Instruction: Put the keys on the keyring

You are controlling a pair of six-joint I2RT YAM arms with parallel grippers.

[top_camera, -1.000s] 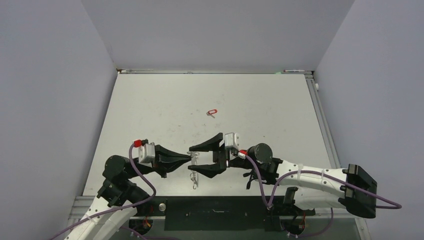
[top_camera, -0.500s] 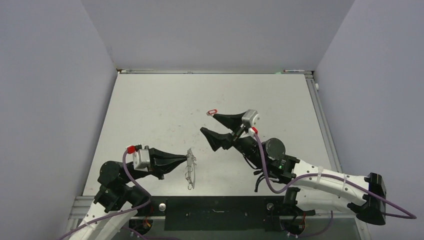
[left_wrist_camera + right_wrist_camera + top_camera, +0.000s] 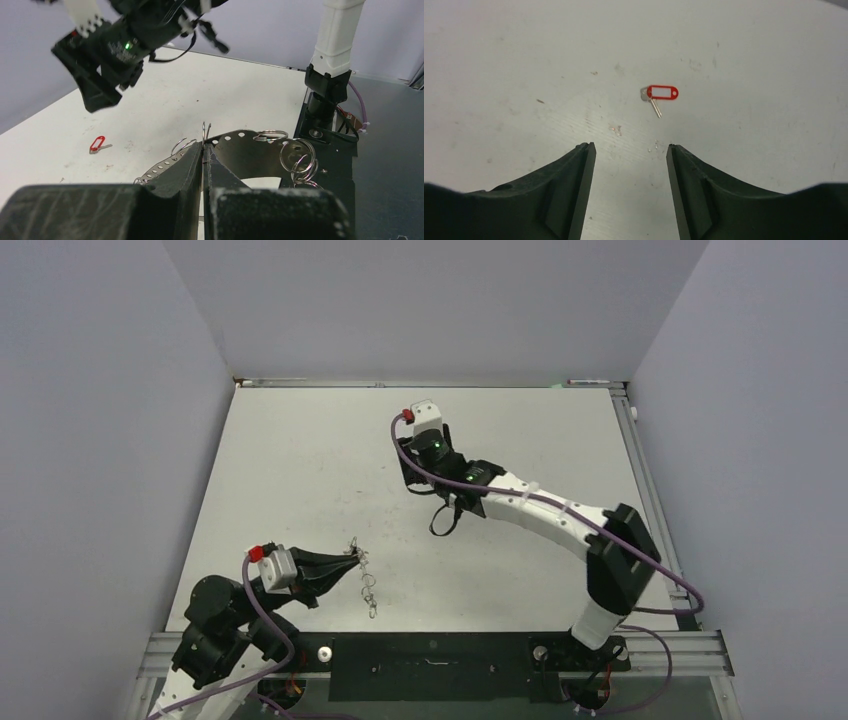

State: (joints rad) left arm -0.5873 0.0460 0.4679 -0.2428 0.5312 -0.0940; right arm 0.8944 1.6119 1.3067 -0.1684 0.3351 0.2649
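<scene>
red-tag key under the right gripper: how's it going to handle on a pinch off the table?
Red-tagged key lies flat on the table, so it probably offers little edge and may skate when the right gripper closes. Tag and key look joined at one end, so they'd likely pivot and dangle once lifted. Small and thin: probably very light.

Left claw (image 3: 203, 152) clamped tight, high; right claw (image 3: 630, 150) agape, far forward.

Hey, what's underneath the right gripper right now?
The red-tagged key lies on the table below the open right gripper, untouched. In the top view the right arm covers it.
</scene>
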